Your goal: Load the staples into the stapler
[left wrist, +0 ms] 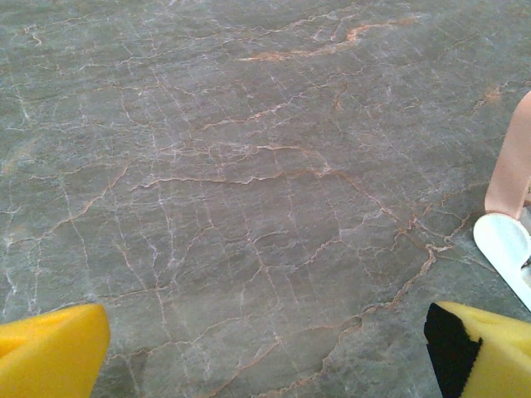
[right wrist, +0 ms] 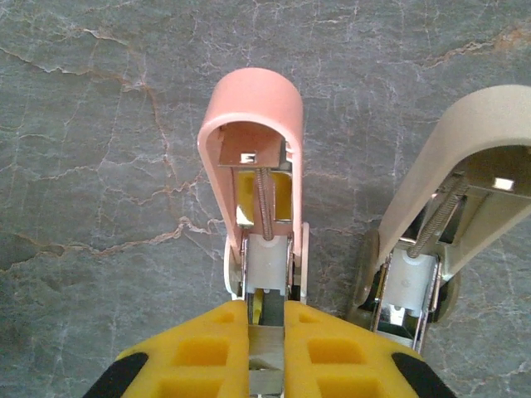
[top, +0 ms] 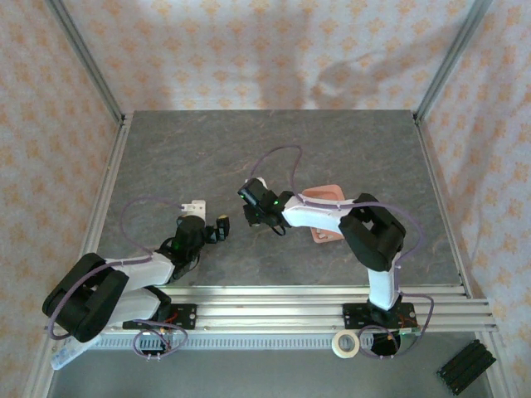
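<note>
A pink mini stapler (right wrist: pixel 253 108) stands open on the grey table, its lid tipped up and the spring and white pusher showing. My right gripper (right wrist: pixel 265 332) hangs right over its channel, shut on a silvery strip of staples (right wrist: pixel 265 352) pinched between the yellow fingers. In the top view the right gripper (top: pixel 264 217) sits mid-table. My left gripper (top: pixel 217 230) is a short way to its left, low over the table. In its wrist view the left gripper (left wrist: pixel 265 365) stands wide open with bare tabletop between its fingers (left wrist: pixel 50 348). A raised pale pink stapler lid (left wrist: pixel 510 166) shows at the right edge.
A beige mini stapler (right wrist: pixel 465 141) stands open just right of the pink one. The salmon-pink tray (top: pixel 326 207) lies under the right forearm. A small white block (top: pixel 193 205) sits beyond the left gripper. A tape roll (top: pixel 345 343) lies off the table's near edge.
</note>
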Motion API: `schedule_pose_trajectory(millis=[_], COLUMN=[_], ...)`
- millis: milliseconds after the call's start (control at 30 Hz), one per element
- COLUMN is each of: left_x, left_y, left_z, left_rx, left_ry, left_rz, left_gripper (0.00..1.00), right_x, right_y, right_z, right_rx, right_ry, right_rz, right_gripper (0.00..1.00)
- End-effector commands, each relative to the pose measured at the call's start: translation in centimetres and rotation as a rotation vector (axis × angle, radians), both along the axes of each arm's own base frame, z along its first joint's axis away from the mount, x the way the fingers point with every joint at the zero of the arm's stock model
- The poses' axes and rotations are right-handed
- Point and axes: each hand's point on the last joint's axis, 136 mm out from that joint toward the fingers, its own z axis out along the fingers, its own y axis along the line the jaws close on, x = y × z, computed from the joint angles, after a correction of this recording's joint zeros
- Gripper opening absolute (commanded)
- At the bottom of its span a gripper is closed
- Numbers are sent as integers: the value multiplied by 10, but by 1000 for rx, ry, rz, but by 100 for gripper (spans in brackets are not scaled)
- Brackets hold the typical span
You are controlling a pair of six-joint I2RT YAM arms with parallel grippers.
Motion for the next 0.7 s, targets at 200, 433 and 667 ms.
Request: schedule_pose_trajectory(millis=[200, 433, 667], left_x=[10, 12, 12], left_y=[-7, -8, -9], left_z=[15, 15, 15], left_rx=[-6, -6, -7], left_ry=[-53, -53, -52], left_rz=[-17, -20, -24], left_gripper=[98, 98, 98], right_x=[4, 3, 7], right_y=[-1, -1, -8], right_z=[-11, -14, -9], right_rx=[-11, -18, -47], right_ry=[19, 26, 12], right_rz=[-19, -21, -57], right_gripper=[13, 13, 13])
